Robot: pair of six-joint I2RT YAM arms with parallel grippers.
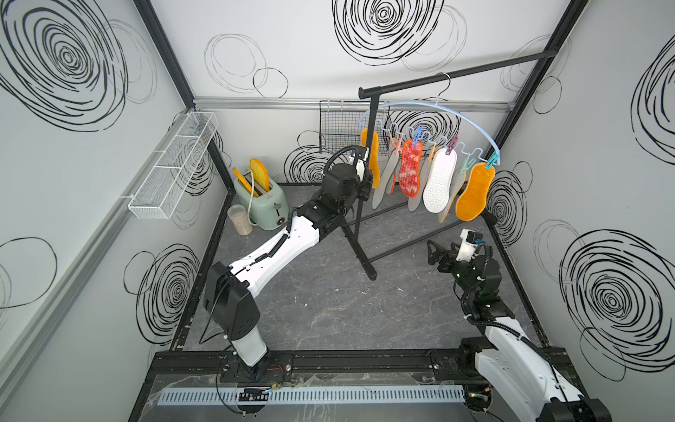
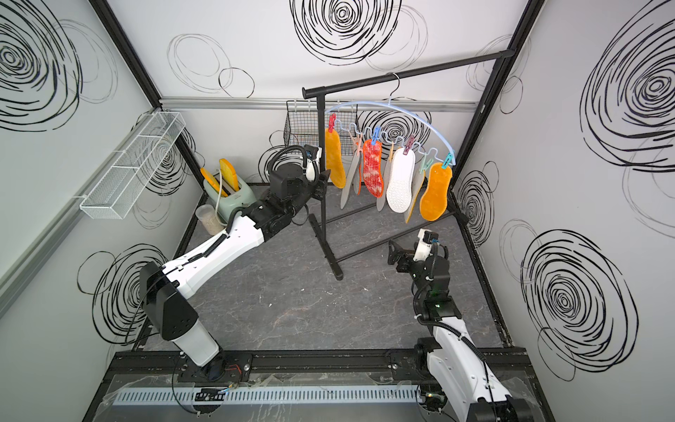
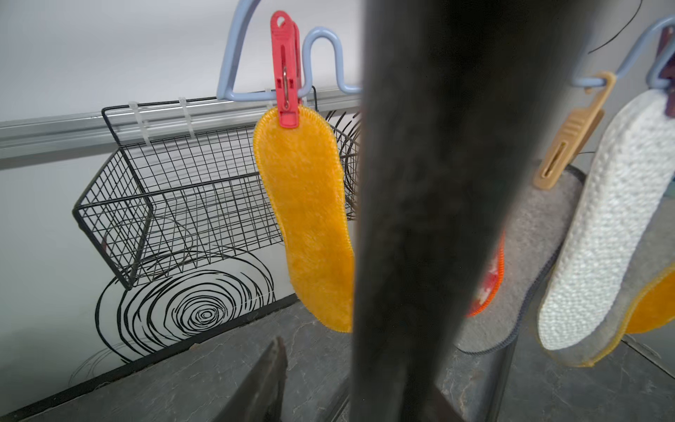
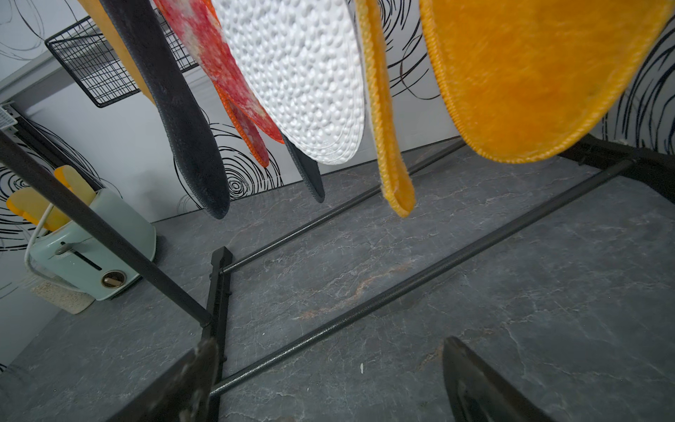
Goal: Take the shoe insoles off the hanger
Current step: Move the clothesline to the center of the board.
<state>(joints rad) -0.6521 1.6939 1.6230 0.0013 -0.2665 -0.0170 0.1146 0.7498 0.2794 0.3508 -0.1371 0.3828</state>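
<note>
The pale blue hanger (image 1: 438, 109) hangs by its wire hook from the black rack's top bar, with several shoe insoles (image 1: 440, 182) pegged along it: fuzzy orange (image 3: 303, 219), red-mottled (image 1: 411, 171), white-backed (image 4: 303, 73), black (image 4: 182, 109) and grey. My left gripper (image 1: 365, 192) is raised at the left end of the row, beside the rack's upright. In its wrist view a blurred dark upright shape (image 3: 420, 219) fills the space between the fingers; one finger (image 3: 270, 369) stands clear of it and the other is hidden. My right gripper (image 4: 328, 343) hovers low, open and empty, below the right-hand orange insole (image 4: 529, 73).
The black rack (image 1: 363, 237) stands on the dark stone-look floor, with its base rails (image 4: 401, 288) under the insoles. A mint toaster (image 1: 261, 201) holding yellow-orange slabs and a jar (image 1: 239, 219) sit at back left. A black mesh basket (image 1: 339, 128) and a white wire shelf (image 1: 175, 164) hang on the walls.
</note>
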